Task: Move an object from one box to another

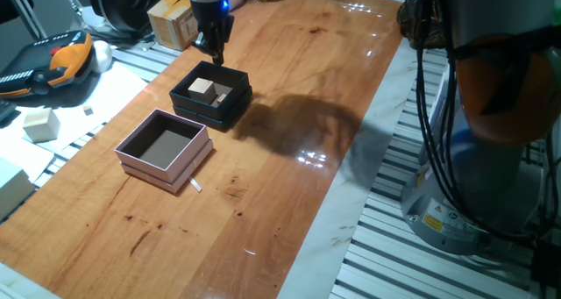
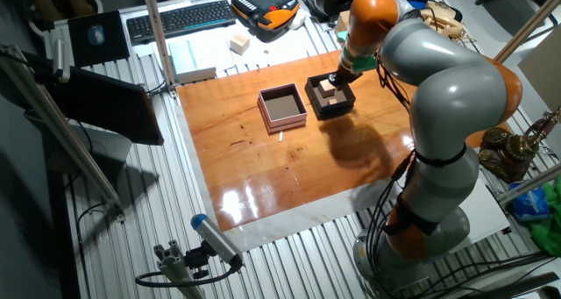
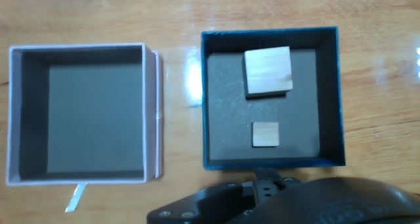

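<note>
The black box (image 1: 206, 115) (image 2: 316, 103) (image 3: 338, 92) stands on the wooden table with a large wooden block (image 1: 202, 89) (image 3: 268, 71) and a small one (image 1: 222, 96) (image 3: 266, 134) inside it. Next to it is the pale pink box (image 1: 162, 167) (image 2: 282, 122) (image 3: 151, 112), with nothing on its dark floor. My gripper (image 1: 215, 50) (image 2: 336, 74) hangs above the black box's far edge and touches nothing. In the hand view its dark housing (image 3: 275, 201) shows along the bottom edge, and the fingers are seen closed together. Their spacing is too small to read in the fixed views.
A cardboard carton (image 1: 173, 20) stands just behind the gripper at the table's far corner. A small white strip (image 1: 195, 186) lies by the pink box. Off the table are a white cube (image 1: 39, 124), an orange pendant (image 1: 53, 62) and a keyboard (image 2: 180, 17). The arm's base (image 1: 456, 211) is at the right.
</note>
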`<state>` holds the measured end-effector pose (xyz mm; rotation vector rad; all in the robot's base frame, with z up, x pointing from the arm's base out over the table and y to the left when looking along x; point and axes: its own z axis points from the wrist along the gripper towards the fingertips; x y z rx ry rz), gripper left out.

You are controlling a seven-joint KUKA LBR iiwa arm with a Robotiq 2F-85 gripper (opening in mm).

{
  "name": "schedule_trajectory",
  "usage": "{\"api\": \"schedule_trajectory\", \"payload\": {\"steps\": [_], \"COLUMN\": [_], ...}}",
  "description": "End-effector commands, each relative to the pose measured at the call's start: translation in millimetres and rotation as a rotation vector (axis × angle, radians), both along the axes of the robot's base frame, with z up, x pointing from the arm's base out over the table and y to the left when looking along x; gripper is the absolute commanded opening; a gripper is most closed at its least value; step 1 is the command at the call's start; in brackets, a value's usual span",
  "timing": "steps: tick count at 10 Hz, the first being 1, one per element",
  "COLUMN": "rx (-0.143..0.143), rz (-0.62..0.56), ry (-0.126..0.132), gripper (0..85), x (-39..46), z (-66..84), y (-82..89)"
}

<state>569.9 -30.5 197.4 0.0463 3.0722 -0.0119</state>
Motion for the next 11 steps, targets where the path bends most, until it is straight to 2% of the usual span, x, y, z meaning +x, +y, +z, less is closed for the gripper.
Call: {"api": "schedule_trajectory", "payload": {"steps": [1,3,5,6,7,8,10,11], "rx": [0.002,0.015,0.024,0.026,0.017,0.02,0.048,0.047], "rz": [-0.009,-0.065,-0.076,-0.072,-0.064,-0.061,-0.029,-0.001], "ry": [-0.002,-0.007,-0.004,-0.008,-0.027,-0.027,0.005,0.021], "gripper": [0.0,0.0,0.0,0.0,0.0,0.0,0.0,0.0], "x": [1.2,5.3,11.4,14.4,16.2,16.2,16.2,16.2], "z": [0.9,4.5,0.2,-3.9,-6.8,-6.8,-6.8,-6.8], "y": [0.4,8.8,8.2,6.4,5.3,5.3,5.3,5.3]}}
